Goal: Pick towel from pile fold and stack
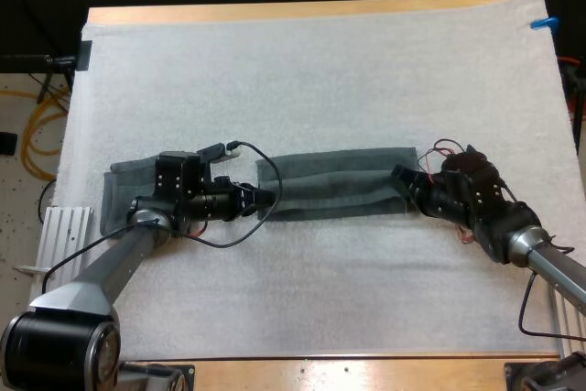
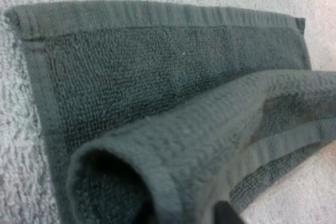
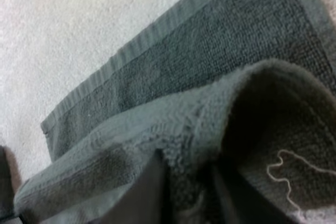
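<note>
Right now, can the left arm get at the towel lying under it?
Probably not yet: that left-hand towel is close, but the left gripper is shut on the middle towel and must let go first.

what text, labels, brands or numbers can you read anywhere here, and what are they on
None: no text can be read in any view. The towel, gripped at its ends by the left gripper and the right gripper, is plain grey-green weave with no tag showing. The white mat carries no print.
</note>
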`<state>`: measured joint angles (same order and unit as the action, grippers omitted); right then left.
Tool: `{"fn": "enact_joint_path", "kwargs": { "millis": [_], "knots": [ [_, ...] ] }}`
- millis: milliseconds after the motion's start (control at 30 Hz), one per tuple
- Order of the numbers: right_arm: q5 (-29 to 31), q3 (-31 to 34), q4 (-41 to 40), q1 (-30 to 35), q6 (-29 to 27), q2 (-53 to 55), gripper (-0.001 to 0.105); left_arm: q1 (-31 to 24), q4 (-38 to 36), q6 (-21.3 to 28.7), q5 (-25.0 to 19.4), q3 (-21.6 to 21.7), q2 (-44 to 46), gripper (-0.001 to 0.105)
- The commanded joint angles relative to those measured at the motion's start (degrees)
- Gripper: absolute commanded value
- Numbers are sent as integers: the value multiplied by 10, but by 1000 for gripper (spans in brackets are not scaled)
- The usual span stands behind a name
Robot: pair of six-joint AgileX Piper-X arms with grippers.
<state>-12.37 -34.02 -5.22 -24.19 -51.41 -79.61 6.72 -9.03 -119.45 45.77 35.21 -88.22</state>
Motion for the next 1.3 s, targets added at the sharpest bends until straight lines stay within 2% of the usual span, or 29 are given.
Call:
{"fn": "enact_joint_path", "kwargs": {
  "millis": [0,67,133,300,533,733,800,900,1000,1133,1200,1267],
  "knots": [
    [-5,-3,6,0,-7,2,35,1,8,5,8,0,0,39],
    [-3,-3,33,0,-13,2,60,1,18,5,8,0,0,45],
    [-7,-3,67,0,-31,-2,72,1,33,3,8,0,0,45],
    [7,-3,157,0,-40,-28,70,1,68,-3,8,14,0,45],
    [55,-15,220,0,-50,-75,70,-3,68,-3,8,72,0,45],
    [66,-49,250,0,-138,-75,70,-14,68,-3,8,102,0,45],
    [65,-65,245,0,-159,-75,70,-21,66,-3,11,106,0,45],
    [53,-86,239,0,-189,-74,70,-34,64,-3,38,106,1,45],
    [55,-106,205,0,-231,-61,70,-51,34,3,50,106,17,45],
    [69,-130,112,0,-313,-25,70,-73,-16,50,50,106,76,45],
    [83,-139,63,0,-331,-3,70,-77,-41,72,48,106,111,45],
    [105,-147,10,0,-343,22,70,-78,-75,95,41,106,158,50]
  ]
}}
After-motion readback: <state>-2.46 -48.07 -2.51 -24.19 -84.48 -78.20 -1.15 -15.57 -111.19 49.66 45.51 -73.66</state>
